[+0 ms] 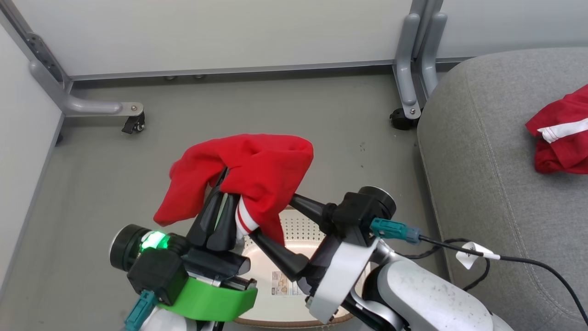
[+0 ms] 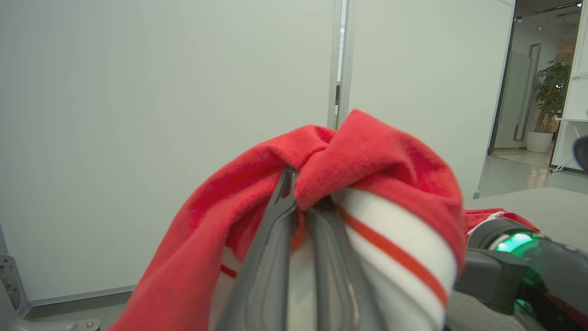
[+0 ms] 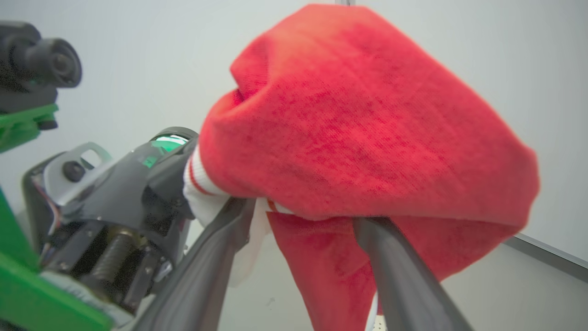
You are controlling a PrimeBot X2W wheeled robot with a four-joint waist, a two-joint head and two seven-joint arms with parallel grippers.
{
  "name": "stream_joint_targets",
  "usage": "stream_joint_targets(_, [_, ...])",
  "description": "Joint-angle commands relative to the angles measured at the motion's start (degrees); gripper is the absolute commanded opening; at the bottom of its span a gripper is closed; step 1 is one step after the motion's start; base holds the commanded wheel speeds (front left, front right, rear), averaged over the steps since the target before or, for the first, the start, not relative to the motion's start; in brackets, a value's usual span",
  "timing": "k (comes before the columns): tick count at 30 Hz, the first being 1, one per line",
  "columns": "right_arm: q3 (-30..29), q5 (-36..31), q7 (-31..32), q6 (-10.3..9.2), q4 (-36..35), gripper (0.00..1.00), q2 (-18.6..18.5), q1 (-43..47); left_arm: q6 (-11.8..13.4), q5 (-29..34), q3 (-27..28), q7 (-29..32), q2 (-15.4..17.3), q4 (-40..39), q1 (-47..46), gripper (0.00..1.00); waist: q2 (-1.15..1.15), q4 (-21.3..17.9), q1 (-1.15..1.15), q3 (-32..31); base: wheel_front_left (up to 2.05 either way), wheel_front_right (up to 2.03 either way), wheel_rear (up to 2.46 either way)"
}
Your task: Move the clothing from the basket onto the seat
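The left gripper (image 1: 223,197) is squeezed tight on a red shirt (image 1: 257,165) and pinches a fold of it right at its tips. The shirt is up in the air, above the far end of the basket (image 1: 298,230), which sits on the grey floor (image 1: 275,110). The right gripper (image 1: 271,216) has its two fingers spread wide. The right side of the shirt lies draped over them, but they do not pinch it.

The shirt's long way runs from left to right. Its left end droops down and near, and its right end bunches up higher. A white cuff (image 1: 245,220) with a red stripe points down at the basket.

The tips of three of the four fingers are hidden under the cloth. The arms cover much of the basket. On the grey seat (image 1: 482,184) at the right lies a second red shirt (image 1: 558,138), cut off by the picture's edge.
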Motion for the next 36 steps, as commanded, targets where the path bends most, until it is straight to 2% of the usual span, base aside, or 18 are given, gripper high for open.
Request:
stream_joint_targets(1, [0.7,0.5,-1.1,0.17,-0.3,1.0,1.4,-1.8,-0.6,0.0,-1.0,0.1,-0.3,0.5,-0.5,0.0,0.0,0.0,0.0,0.1,0.0,0.0,0.0])
stream_joint_targets(4, [1.3,0.6,-1.9,0.17,1.0,1.0,1.6,-3.1,-0.6,-0.1,-1.1,0.1,-0.2,0.6,-0.5,0.0,0.0,0.0,0.0,0.3,0.0,0.0,0.0])
stream_joint_targets(5, [1.6,0.2,-2.0,0.17,1.6,0.75,1.5,-3.8,-0.7,-0.1,-1.2,0.1,-0.1,0.6,-0.6,0.0,0.0,0.0,0.0,0.4,0.0,0.0,0.0])
stream_joint_targets(6, [1.8,0.5,-2.3,0.17,1.9,0.44,1.7,-3.9,-0.6,-0.1,-1.3,0.1,-0.1,0.6,-0.8,0.0,0.0,0.0,0.0,0.4,0.0,0.0,0.0])
stream_joint_targets(7, [2.1,0.7,-2.4,0.17,2.2,0.28,1.7,-4.4,-0.7,-0.1,-1.3,0.1,-0.1,0.5,-0.9,0.0,0.0,0.0,0.0,0.5,0.0,0.0,0.0])
stream_joint_targets(8, [2.3,0.7,-2.7,0.16,2.5,0.0,1.6,-4.9,-0.7,-0.1,-1.4,0.1,-0.1,0.5,-1.0,0.0,0.0,0.0,0.0,0.6,0.0,0.0,0.0])
stream_joint_targets(36, [4.8,4.2,-5.9,0.07,5.3,0.0,-0.7,-7.7,-0.4,-0.2,-0.3,0.1,0.0,0.7,-0.8,0.02,0.0,0.4,0.0,0.6,0.0,0.0,0.0])
